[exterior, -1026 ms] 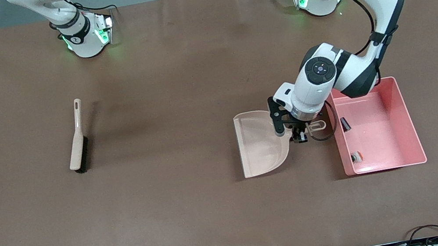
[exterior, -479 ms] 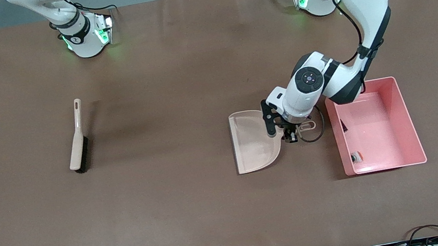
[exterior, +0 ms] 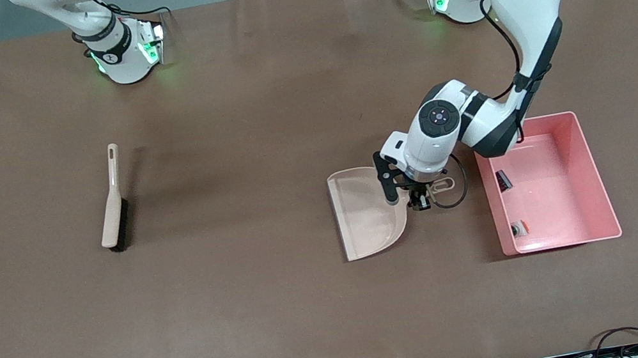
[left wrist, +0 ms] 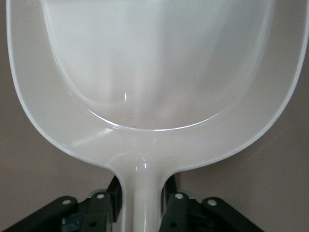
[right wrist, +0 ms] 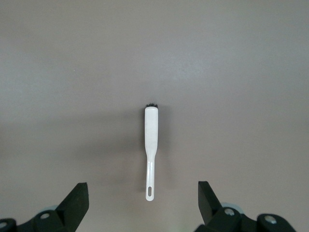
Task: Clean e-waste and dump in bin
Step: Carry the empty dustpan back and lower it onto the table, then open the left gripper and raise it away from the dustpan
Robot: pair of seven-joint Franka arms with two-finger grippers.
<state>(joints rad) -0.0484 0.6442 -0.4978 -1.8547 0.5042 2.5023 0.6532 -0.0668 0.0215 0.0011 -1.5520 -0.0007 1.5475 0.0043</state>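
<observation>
Since a second ago, the left hand and dustpan are shifting away from the bin. Its fingers are flanking the handle; whether they are gripping, I cannot tell. Toward the right arm's end, the brush is lying on the counter; the waiting right hand is hanging over it, fingers spread wide, holding nothing. Both e-waste pieces are lying in the bin, the smaller hard to make out.

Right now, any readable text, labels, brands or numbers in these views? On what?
No readable text in any view.
Dustpan: plain, no marking visible.
Bin: plain pink walls, no label visible.
Brush: no marking visible.
Round emblem on the left arm's wrist joint: a symbol, too small to read.
Dark bands on the arm bases: small marks, too small to read.
</observation>
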